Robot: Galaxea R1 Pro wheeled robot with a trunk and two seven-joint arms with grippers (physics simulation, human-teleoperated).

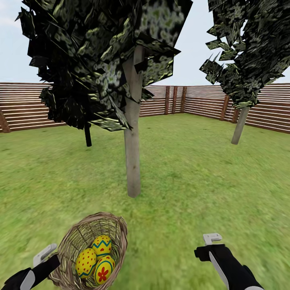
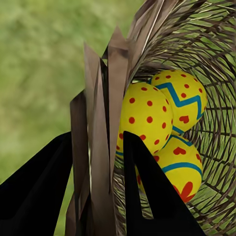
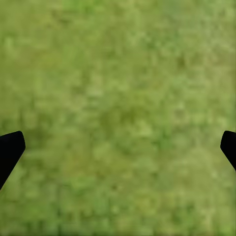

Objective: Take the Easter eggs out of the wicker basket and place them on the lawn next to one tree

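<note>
There, my left gripper [image 2: 98, 182] was clamped on the rim of the wicker basket [image 1: 76, 237], one black finger [image 2: 157, 196] inside the weave and the other outside, while the three Easter eggs [image 1: 96, 259] lay heaped together in its bottom, touching one another. The basket looked tilted toward me and perhaps lifted off the lawn [image 1: 193, 181], though from the head view I could not tell for sure whether it touched the grass. I judged the wicker light and a little springy, so a pinch on the stiff rim band was the sound place to hold it; the open weave lower down would likely give. The eggs seemed smooth, hard and round, apt to roll or slip, so each would want a hold across its middle, taken from above, and a gentle setting-down so it would not wander on the flat grass. My right gripper [image 1: 211, 245] hung free over bare grass with its fingers spread wide, holding nothing, well placed to reach into the basket. The near tree [image 1: 133, 161] with the pale trunk stood just ahead of the basket with clear grass around its foot. A second pale-trunked tree [image 1: 240, 125] stood farther off to the right, a thin black trunk [image 1: 88, 135] behind to the left, and the slatted fence [image 1: 24, 104] ringed it all. Nothing lay between basket and trunk.
</note>
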